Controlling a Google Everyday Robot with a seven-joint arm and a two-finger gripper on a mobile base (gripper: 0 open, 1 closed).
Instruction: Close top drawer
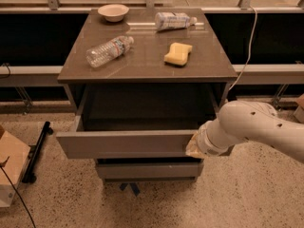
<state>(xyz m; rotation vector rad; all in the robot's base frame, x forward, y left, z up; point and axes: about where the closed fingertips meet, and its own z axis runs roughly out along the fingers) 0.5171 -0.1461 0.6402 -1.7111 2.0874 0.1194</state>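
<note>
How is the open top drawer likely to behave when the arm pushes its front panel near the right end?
Nothing shows inside the top drawer, so it is probably light and should slide in easily. The tool sits at the right end of the front, so the drawer may skew slightly. The flat front seems stiff.

One camera looks down on the cabinet (147, 61) from its front, tool (195, 147) at top drawer (123, 144)'s right end.

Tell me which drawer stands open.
The top drawer, its tall grey front pulled out with the inside showing; the shorter front below sits further back. The hand is at the right end of that open front.
</note>
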